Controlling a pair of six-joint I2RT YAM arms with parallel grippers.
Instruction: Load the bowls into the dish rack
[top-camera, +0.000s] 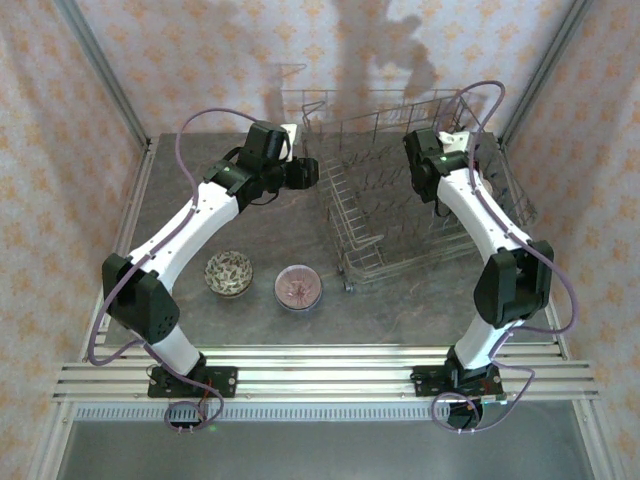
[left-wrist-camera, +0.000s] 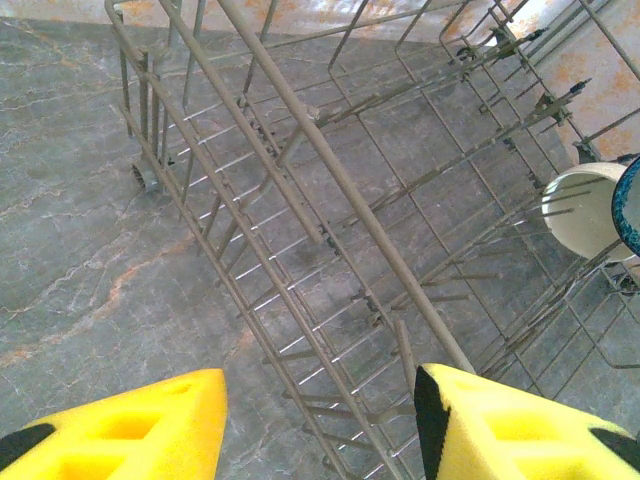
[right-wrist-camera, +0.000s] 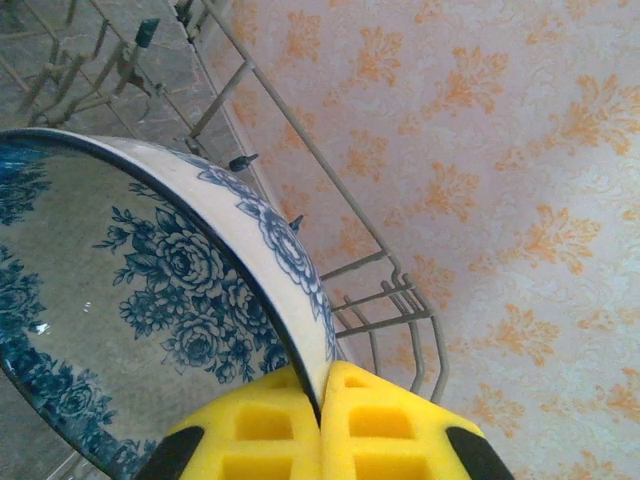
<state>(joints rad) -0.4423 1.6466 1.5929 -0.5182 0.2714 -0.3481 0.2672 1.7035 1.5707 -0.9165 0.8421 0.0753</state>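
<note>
My right gripper (right-wrist-camera: 322, 385) is shut on the rim of a blue-and-white flowered bowl (right-wrist-camera: 130, 290), held tilted on edge over the far right part of the dish rack (right-wrist-camera: 390, 300). In the top view this gripper (top-camera: 428, 170) hangs inside the grey wire dish rack (top-camera: 350, 215). My left gripper (top-camera: 305, 172) hovers at the rack's left side, open, with nothing between its yellow fingers (left-wrist-camera: 130, 430); rack wires (left-wrist-camera: 330, 170) lie below it. A cream bowl (left-wrist-camera: 585, 210) stands among the tines. A dark patterned bowl (top-camera: 229, 272) and a pink bowl (top-camera: 298, 286) rest on the table.
The grey marbled table (top-camera: 260, 225) has open room between the two loose bowls and the rack. Patterned walls close in the back and sides. The rack's tall wire sides and upright tines crowd both grippers.
</note>
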